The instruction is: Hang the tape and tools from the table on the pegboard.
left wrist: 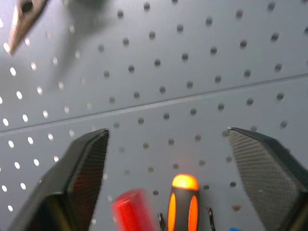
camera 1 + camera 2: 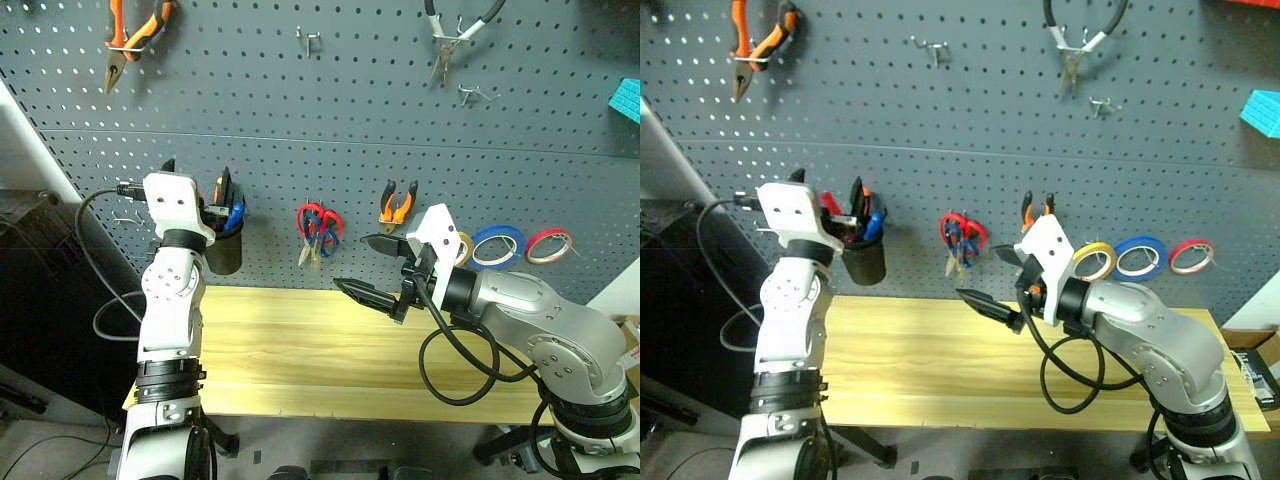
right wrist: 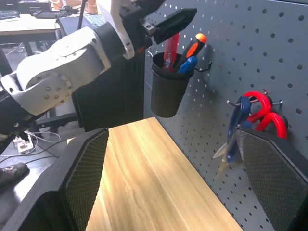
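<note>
Left gripper (image 1: pixel 168 159) jaws wide, empty, just above black cup (image 2: pixel 224 250) at pegboard (image 2: pixel 330 120); orange-and-black-handled screwdriver (image 3: pixel 171 50) upright in cup, at 6 o'clock from fingers. Right gripper (image 2: pixel 372 268) wide, empty, over bare table (image 2: pixel 300 350).

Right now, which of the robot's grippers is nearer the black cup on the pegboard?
Left. The left gripper hovers open just above the black cup; the right gripper is open over the table.
</note>
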{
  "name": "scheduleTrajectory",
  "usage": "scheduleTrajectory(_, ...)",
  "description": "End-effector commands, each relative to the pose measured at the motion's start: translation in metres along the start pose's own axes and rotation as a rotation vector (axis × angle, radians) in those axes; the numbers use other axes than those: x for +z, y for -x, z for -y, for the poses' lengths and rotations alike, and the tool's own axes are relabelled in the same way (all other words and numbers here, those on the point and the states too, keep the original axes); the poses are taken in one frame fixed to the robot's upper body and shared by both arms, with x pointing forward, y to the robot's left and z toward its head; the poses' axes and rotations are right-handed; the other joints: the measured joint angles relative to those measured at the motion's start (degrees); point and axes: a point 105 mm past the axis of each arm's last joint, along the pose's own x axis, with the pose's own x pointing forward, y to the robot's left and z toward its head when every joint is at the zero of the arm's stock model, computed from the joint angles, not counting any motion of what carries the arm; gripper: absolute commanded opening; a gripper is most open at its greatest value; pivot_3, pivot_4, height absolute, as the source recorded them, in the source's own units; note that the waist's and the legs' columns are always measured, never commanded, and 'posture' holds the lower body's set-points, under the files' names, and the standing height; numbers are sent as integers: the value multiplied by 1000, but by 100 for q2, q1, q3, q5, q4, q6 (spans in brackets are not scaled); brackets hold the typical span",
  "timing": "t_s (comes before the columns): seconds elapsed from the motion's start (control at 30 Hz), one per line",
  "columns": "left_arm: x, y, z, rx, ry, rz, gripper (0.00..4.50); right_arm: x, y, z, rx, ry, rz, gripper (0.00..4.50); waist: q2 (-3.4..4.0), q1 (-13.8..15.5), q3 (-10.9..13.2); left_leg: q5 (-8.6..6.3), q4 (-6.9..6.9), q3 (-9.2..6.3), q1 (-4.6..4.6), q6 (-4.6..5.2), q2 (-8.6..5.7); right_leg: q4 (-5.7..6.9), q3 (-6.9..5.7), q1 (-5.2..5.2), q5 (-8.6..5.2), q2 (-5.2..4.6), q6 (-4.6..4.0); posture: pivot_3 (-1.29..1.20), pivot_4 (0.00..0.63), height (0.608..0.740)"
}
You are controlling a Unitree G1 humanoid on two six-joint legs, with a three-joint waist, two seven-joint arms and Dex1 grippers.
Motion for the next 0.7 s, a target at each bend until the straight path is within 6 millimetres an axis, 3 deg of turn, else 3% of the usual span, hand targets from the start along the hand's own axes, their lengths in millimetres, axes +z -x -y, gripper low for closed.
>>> scheduleTrajectory(0.03, 39, 4, 34, -169, 70, 94, 4111, 12, 10, 3, -28, 33, 59, 4500, 1, 7, -1, -1, 2, 0, 0, 1, 0, 0, 1, 1, 0, 0, 0, 73, 21, 740)
scheduleTrajectory(0.13, 27, 28, 77, -405, 171, -37, 4111, 7, 20, 13, -113, 52, 63, 4500, 24, 22, -23, -2, 6, -3, 0, 3, -3, -1, 1, 8, 0, -1, 1, 87, 24, 740)
scheduleTrajectory(0.2, 14, 42, 90, -468, 171, -127, 4111, 0, 27, 21, -174, 65, 56, 4500, 32, 20, -23, -4, 6, -4, 12, 6, -4, -5, 1, 25, -1, -1, 2, 89, 23, 740)
scheduleTrajectory(0.3, -19, 55, 90, -411, 115, -287, 4111, -16, 35, 32, -270, 44, 49, 4500, 43, 21, -17, -18, -13, -3, 83, 33, 0, -12, 3, 89, -3, 11, 3, 83, 24, 740)
scheduleTrajectory(0.37, -31, 66, 92, -440, 142, -308, 4111, -39, 40, 36, -329, 45, 12, 4500, 54, 8, -9, -18, -38, 0, 125, 35, 1, -20, 6, 126, -6, 16, 5, 83, 24, 740)
scheduleTrajectory(0.47, -64, 84, 89, -462, 104, -398, 4111, -68, 49, 50, -497, 30, 21, 4500, 75, 12, -2, -19, -49, -1, 188, 35, 4, -34, 4, 194, -16, 21, 9, 69, 15, 740)
scheduleTrajectory(0.6, -103, 105, 79, -443, 123, -487, 4111, -114, 78, 78, -845, 56, -6, 4500, 94, 13, -11, -18, -46, 5, 194, 35, 0, -33, 14, 195, -17, 20, 11, 65, 12, 740)
scheduleTrajectory(0.7, -124, 118, 68, -396, 118, -533, 4111, -147, 102, 82, -1020, 57, -49, 4500, 97, 15, -9, -17, -48, 4, 187, 32, -2, -34, 15, 186, -16, 17, 10, 65, 12, 740)
